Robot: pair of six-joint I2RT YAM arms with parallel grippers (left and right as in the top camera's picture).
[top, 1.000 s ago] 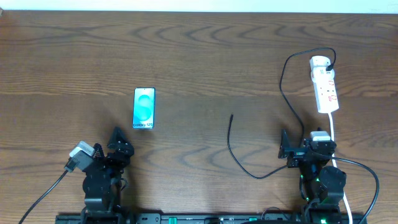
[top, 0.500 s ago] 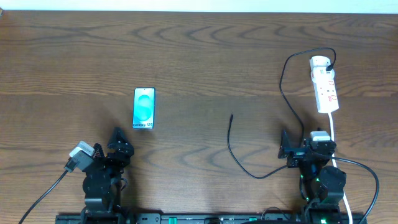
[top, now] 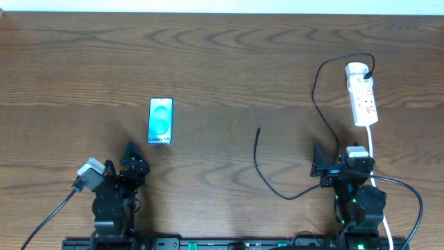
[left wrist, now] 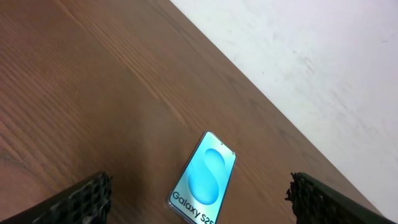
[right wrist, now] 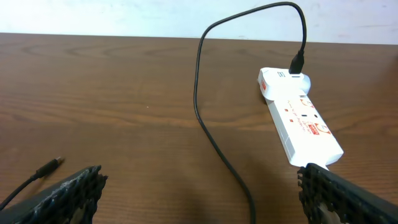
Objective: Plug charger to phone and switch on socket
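Note:
The phone lies flat on the table left of centre, teal screen up with "Galaxy" text at its near end; it also shows in the left wrist view. The charger cable runs from its black plug in the far end of the socket down and round to its connector tip mid-table. In the right wrist view the socket, the cable and the tip show. My left gripper is open and empty, just short of the phone. My right gripper is open and empty, near the cable.
The strip's thick white cord runs toward the right arm's base. The robots' own black cables loop at the front right and front left. The table's far edge meets a white wall.

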